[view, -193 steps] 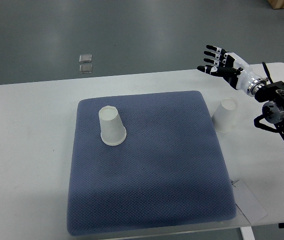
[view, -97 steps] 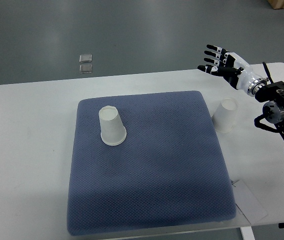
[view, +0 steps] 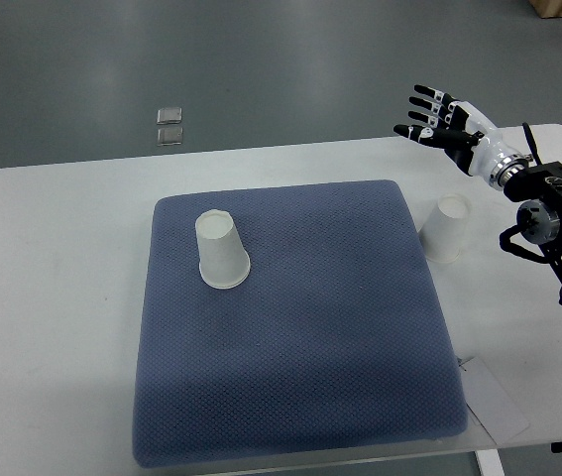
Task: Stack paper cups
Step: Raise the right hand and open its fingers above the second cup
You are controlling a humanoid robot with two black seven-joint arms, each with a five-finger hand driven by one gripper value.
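1. Right hand [view: 439, 121] hovers at the table's [view: 53, 297] far right, fingers spread, holding nothing.
2. One paper cup [view: 221, 252] sits upside down on the blue mat [view: 300, 337].
3. Second cup [view: 446, 228] stands just right of the mat, probably upside down too.

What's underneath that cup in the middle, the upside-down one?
The upside-down cup stands rim down on a blue mat, which lies on the white table. Whether anything sits hidden inside the cup cannot be seen.

Even overhead light, soft shadows, sharp focus
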